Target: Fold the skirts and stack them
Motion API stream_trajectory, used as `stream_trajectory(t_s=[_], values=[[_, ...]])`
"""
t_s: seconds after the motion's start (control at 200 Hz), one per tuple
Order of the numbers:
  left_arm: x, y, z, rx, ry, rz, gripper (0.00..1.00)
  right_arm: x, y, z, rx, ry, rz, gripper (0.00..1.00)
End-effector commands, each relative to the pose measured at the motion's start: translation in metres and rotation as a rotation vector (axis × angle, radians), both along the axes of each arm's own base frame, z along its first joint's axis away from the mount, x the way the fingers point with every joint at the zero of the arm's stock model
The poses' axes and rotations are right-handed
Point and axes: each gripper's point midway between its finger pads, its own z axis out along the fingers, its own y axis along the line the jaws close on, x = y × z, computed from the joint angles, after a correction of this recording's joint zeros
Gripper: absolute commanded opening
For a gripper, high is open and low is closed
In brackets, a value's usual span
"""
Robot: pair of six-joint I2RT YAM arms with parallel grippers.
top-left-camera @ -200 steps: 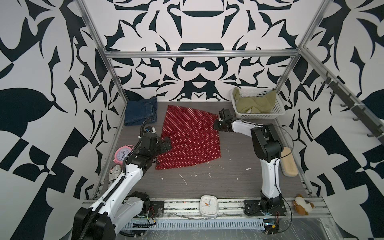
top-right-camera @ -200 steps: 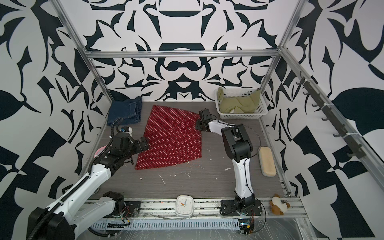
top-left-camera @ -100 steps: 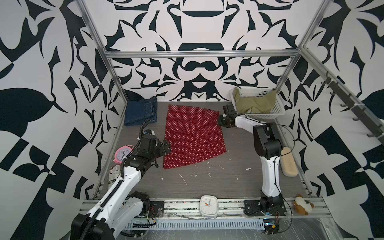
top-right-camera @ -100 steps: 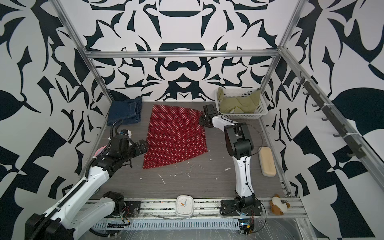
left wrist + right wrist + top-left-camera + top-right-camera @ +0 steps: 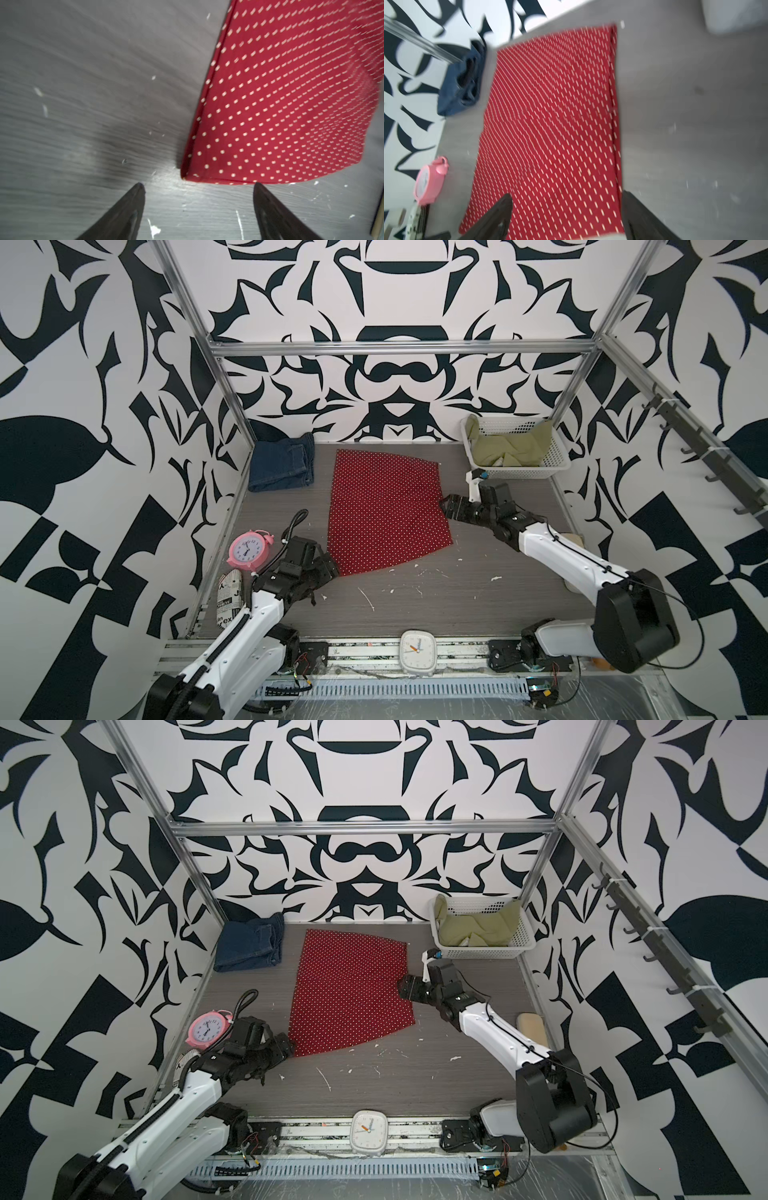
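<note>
Red white-dotted skirt (image 5: 384,510) spread flat, trapezoid; left and right jaws wide, gripping nothing.

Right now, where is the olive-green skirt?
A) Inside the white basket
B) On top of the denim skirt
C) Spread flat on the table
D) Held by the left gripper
A: in both top views the olive-green skirt lies bunched inside the white basket, with part of it draped over the rim.

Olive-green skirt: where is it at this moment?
In both top views the olive-green skirt lies bunched inside the white basket in the far right corner, beyond the right gripper and right of the red polka-dot skirt.
</note>
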Motion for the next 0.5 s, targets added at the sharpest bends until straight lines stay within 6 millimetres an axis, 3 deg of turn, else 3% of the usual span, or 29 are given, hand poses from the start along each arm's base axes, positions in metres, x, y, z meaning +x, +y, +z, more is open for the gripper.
stream_trajectory(t_s=[0.0, 0.2, 0.495], values=[[0.0, -0.008, -0.007, -0.053, 0.023, 0.009, 0.81, -0.025, -0.01, -0.026, -0.002, 0.08, -0.01, 0.86], [0.008, -0.011, -0.011, -0.06, -0.004, 0.0, 0.68, -0.048, -0.013, -0.063, 0.009, 0.188, -0.009, 0.86], [0.007, -0.011, -0.015, -0.063, -0.022, 0.002, 0.48, -0.056, -0.002, -0.107, 0.1, 0.313, -0.018, 0.85]])
